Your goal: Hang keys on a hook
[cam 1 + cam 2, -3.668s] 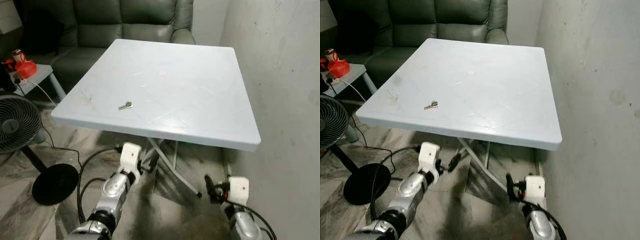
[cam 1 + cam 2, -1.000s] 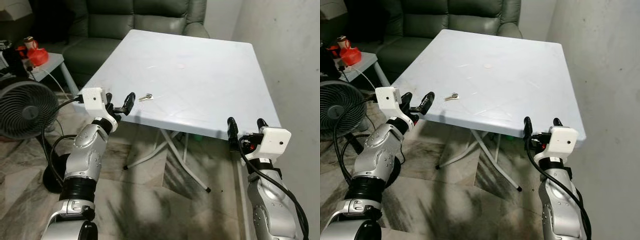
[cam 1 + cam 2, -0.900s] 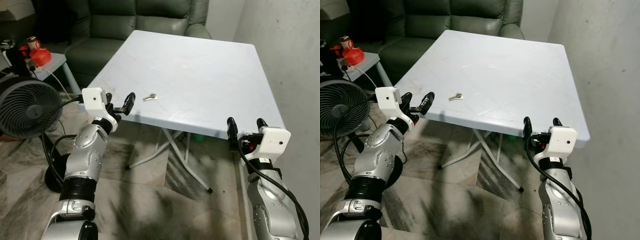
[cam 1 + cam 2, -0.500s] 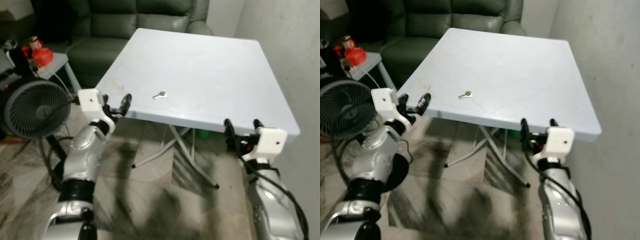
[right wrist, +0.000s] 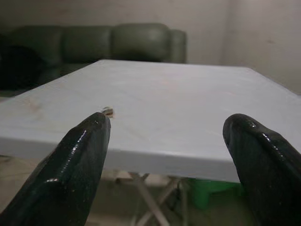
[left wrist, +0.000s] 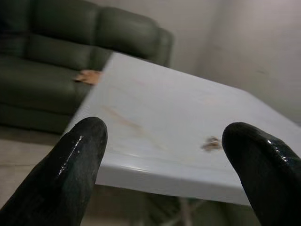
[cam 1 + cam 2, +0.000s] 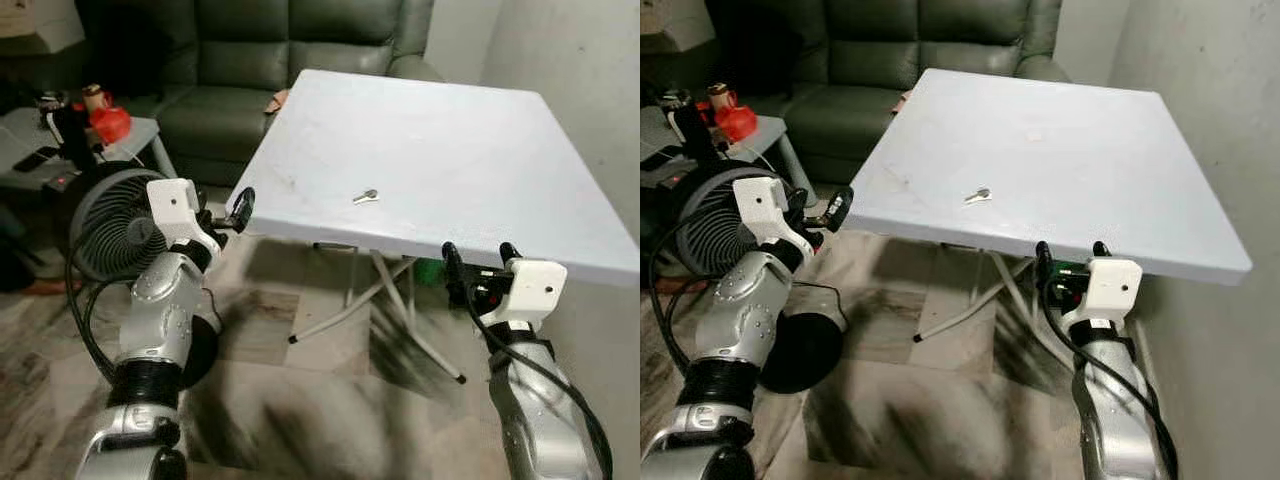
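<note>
On the white table [image 7: 450,130], near its front edge, the key [image 7: 366,196] is lying flat w/ its long axis running diagonally, ring end toward the far right, blade end toward the near left. Left gripper [image 7: 232,215] is hovering just off the table's front-left corner, fingers spread apart, holding nothing. Right gripper [image 7: 478,268] is hovering above table height in front of the front edge, fingers likewise spread & empty. Fan [image 7: 105,222] is standing on the floor beside the left arm, w/ a green sofa [image 7: 290,60] behind the table.

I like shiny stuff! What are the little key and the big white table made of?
The small silver key looks like metal: it glints, though it is too small to be sure. The white square table looks like smooth, matte plastic with faint scuffs, on thin metal-looking legs.
</note>
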You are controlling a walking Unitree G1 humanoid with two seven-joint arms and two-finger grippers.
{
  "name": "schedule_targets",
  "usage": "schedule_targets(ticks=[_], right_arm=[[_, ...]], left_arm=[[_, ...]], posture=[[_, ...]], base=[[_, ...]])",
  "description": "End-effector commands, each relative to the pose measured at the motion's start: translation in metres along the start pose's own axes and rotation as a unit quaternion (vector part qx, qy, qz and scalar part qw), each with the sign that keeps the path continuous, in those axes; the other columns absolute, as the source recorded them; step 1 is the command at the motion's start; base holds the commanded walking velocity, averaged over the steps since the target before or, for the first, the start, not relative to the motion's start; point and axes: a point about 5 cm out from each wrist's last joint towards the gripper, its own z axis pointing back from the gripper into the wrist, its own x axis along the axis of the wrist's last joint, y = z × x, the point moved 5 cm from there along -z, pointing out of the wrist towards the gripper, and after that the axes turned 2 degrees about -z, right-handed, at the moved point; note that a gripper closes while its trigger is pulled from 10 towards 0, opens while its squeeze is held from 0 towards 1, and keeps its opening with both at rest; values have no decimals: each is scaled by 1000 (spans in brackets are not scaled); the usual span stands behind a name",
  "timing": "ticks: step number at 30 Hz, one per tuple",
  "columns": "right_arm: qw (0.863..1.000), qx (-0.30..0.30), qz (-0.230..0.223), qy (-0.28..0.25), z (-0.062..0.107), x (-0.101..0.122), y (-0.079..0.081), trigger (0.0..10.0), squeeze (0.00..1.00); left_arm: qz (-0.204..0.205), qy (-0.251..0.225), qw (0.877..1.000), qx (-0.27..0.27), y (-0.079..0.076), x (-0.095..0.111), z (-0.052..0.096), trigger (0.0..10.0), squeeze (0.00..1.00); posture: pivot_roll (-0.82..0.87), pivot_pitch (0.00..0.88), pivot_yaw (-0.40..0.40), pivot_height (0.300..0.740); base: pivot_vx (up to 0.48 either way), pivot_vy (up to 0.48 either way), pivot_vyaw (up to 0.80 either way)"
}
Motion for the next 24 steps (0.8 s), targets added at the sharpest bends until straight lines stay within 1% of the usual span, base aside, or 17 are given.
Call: schedule_targets(ticks=[1, 4, 10, 11, 13, 16, 18, 20, 24], right_arm=[[1000, 4, -3, -7, -2, 4, 4, 10000, 0], [1000, 4, -3, -7, -2, 5, 4, 10000, 0], [1000, 4, -2, -6, -1, 4, 3, 10000, 0], [1000, 4, -1, -6, -1, 4, 3, 10000, 0], [1000, 4, 0, -5, -1, 4, 3, 10000, 0], [1000, 4, 0, -5, -1, 4, 3, 10000, 0], [1000, 4, 0, -5, -2, 5, 3, 10000, 0], [1000, 3, 1, -5, -2, 5, 3, 10000, 0], [1000, 1, 0, -5, -1, 5, 2, 10000, 0]], left_arm=[[-9, -9, 1000, 8, 8, 9, 1, 10000, 0], [-5, -7, 1000, 12, 9, 8, 1, 10000, 0], [0, -7, 1000, 19, 9, 7, 1, 10000, 0], [0, -2, 1000, 30, 11, 5, 0, 10000, 0], [9, 6, 1000, 22, 9, 3, 0, 10000, 0], [6, 5, 1000, 22, 9, 3, 0, 10000, 0], [-6, 3, 1000, 13, 4, 5, 0, 10000, 0], [-25, 10, 1000, 13, 5, 2, 1, 10000, 0], [-30, 17, 999, 15, 5, -2, 2, 10000, 0]], posture=[[-81, 4, 1, 740], [-82, 4, 0, 740], [-82, 5, -1, 740], [-82, 5, -1, 740], [-82, 5, -1, 740], [-82, 5, -1, 740], [-79, 10, -3, 740], [-79, 18, -2, 740], [-78, 23, -3, 740]], base=[[0, 476, 0], [0, 442, 0], [0, 0, 0], [0, 0, 0], [0, 0, 0], [0, 0, 0], [0, 0, 0], [0, 0, 0], [0, 0, 0]])
